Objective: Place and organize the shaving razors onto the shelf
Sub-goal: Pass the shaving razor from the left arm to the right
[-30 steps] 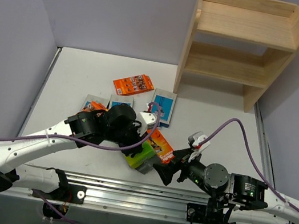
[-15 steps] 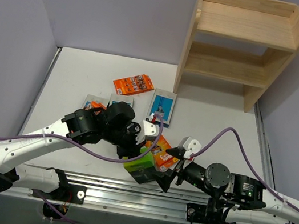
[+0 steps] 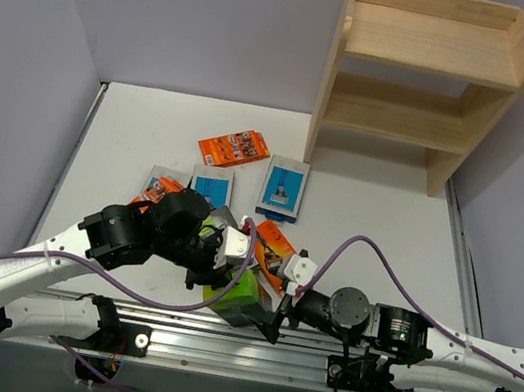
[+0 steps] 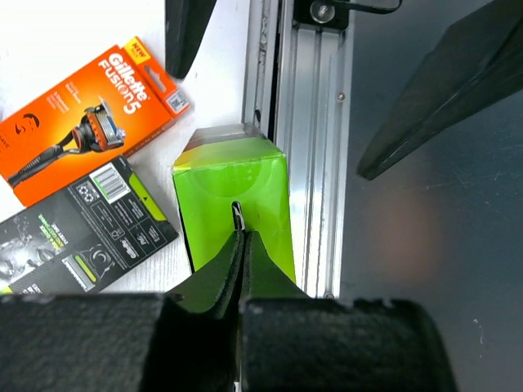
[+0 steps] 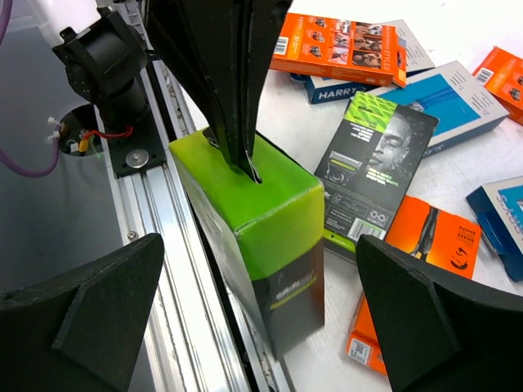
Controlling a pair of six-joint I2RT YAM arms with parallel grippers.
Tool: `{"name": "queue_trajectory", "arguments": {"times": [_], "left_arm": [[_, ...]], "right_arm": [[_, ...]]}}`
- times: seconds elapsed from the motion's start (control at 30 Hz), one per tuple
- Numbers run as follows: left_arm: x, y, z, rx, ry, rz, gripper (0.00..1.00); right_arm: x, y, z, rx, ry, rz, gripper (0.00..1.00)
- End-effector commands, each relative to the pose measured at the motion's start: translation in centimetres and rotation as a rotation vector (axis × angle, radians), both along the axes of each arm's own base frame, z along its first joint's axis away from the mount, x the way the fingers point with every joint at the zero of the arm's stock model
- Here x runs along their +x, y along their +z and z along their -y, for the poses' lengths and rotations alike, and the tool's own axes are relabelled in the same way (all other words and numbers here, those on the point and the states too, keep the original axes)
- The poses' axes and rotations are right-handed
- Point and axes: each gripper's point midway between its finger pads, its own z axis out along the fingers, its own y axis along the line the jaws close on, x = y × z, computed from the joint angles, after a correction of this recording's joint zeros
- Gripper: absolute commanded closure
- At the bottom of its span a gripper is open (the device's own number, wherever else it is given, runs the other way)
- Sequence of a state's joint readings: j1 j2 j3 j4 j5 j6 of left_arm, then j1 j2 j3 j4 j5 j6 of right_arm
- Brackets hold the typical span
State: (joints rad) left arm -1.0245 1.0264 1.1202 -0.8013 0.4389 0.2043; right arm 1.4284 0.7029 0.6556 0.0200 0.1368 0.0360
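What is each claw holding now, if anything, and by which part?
The left claw pinches the lime-green-ended black box by a thin tab on its green end; the open right claw holds nothing.

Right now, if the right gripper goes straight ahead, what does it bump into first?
Most likely the green-topped black box. It hangs upright right in front of the open right gripper.

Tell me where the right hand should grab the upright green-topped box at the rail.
Take the box by its black lower body, across opposite side faces, coming in level from the right arm's side. It hangs in the air beside the rail, and the shut left hand sits on its green top, so the top is taken. The right hand is open and straddles it.
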Motion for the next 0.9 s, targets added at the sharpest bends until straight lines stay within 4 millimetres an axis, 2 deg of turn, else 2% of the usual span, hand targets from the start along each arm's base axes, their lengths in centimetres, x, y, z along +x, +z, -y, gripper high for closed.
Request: {"name": "queue_trajectory", "arguments": {"times": [0.0,0.2,0.43,0.87], "left_arm": [[-0.2,4.2,1.8,-0.18,-0.087,0.094,0.98],[-1.3,5.0,1.7,-0.212,-0.142,0.088,0.98],[-2.2,5.6,1.3,-0.227,-0.179,0.092,0.98],[-4.0,6.5,1.1,-0.234,-0.273,0.06,0.98]], "right_arm": [[-0.5,1.2,-1.5,0.037,0.057,0.044,0.0],[-1.0,0.9,-2.9,0.023,0.118,0.055,0.01],[-0.6,1.8,-2.6,0.038,0.122,0.075,0.01],[-0.3,1.1,-2.4,0.013,0.123,0.077,0.01]]}}
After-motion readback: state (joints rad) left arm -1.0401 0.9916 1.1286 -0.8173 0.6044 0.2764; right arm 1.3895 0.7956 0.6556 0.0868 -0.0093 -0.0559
